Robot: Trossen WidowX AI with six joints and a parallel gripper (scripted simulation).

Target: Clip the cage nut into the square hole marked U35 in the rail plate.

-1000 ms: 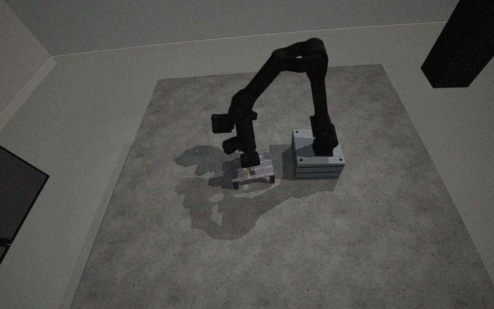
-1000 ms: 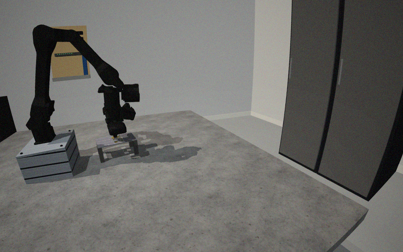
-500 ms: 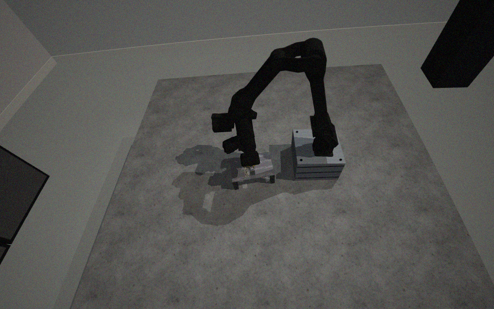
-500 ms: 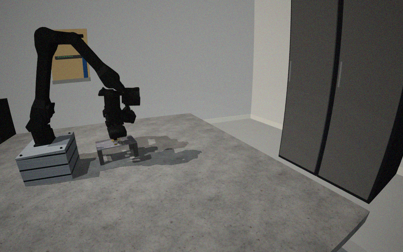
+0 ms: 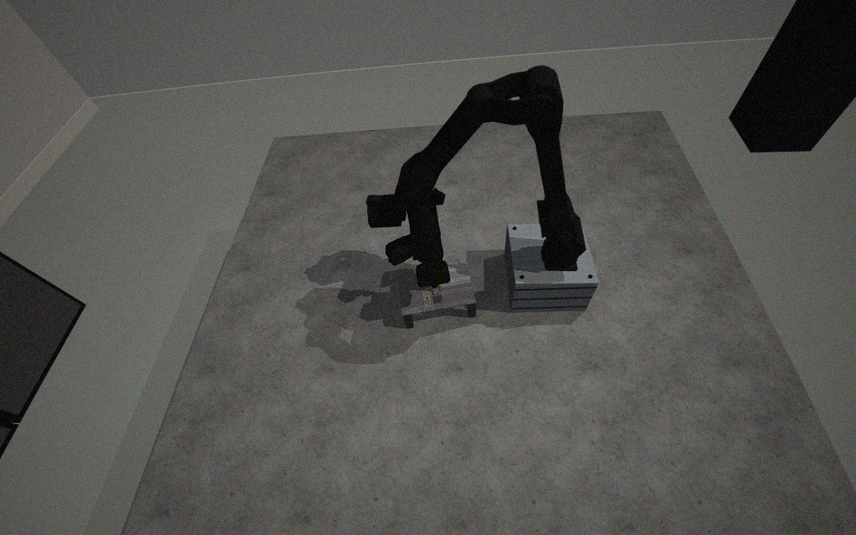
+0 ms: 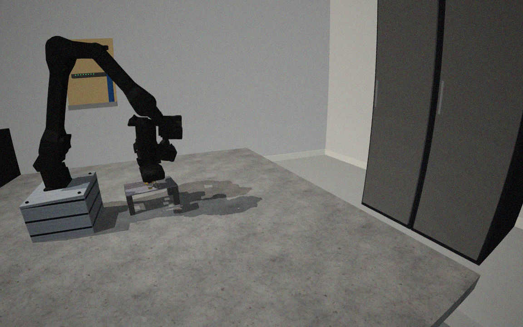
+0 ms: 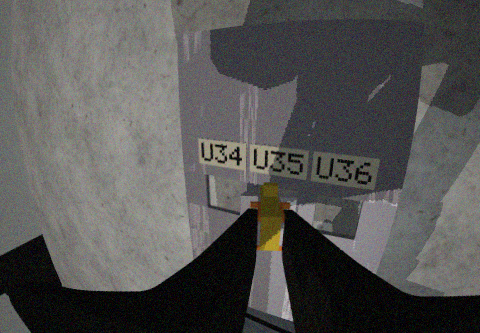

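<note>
The black parallel-jaw gripper point(image 5: 434, 286) point(image 6: 153, 182) point(image 7: 270, 219) is pinching the small yellow cage nut with orange edges point(image 7: 270, 225). The nut is located at the U35 position of the grey, legged rail plate point(image 5: 454, 300) point(image 6: 136, 189) point(image 7: 212, 103); its seating cannot be determined. The plate stands on the mottled grey concrete worktop point(image 5: 484, 426) point(image 6: 255, 252) point(image 7: 110, 123).
</note>
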